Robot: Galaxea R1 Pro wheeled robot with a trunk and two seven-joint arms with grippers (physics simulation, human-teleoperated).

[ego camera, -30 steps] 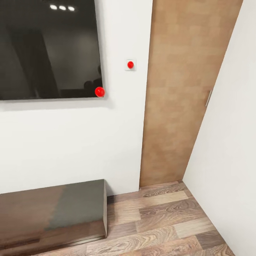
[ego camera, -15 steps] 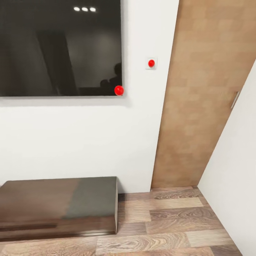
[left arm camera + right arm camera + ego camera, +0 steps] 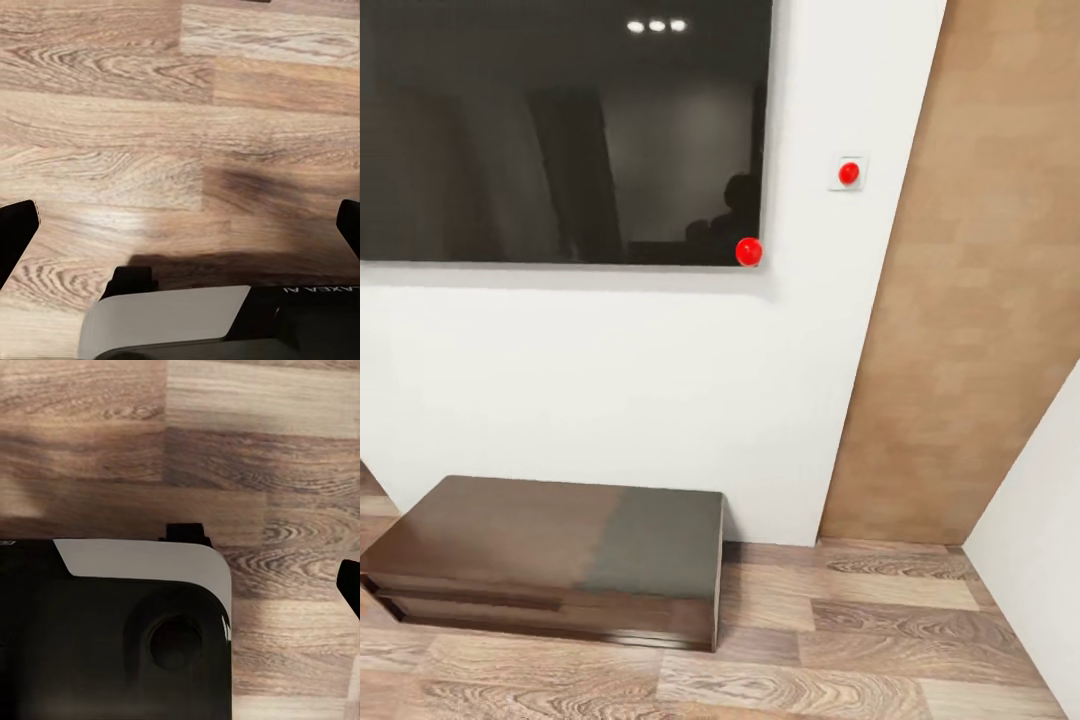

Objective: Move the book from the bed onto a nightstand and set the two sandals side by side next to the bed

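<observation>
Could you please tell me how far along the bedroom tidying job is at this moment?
Done: nothing visible confirms any step. In hand: the left gripper hangs open, empty, over the floor. Left: the head view faces a dark screen, low cabinet and wooden door, so book and sandals probably remain.
</observation>
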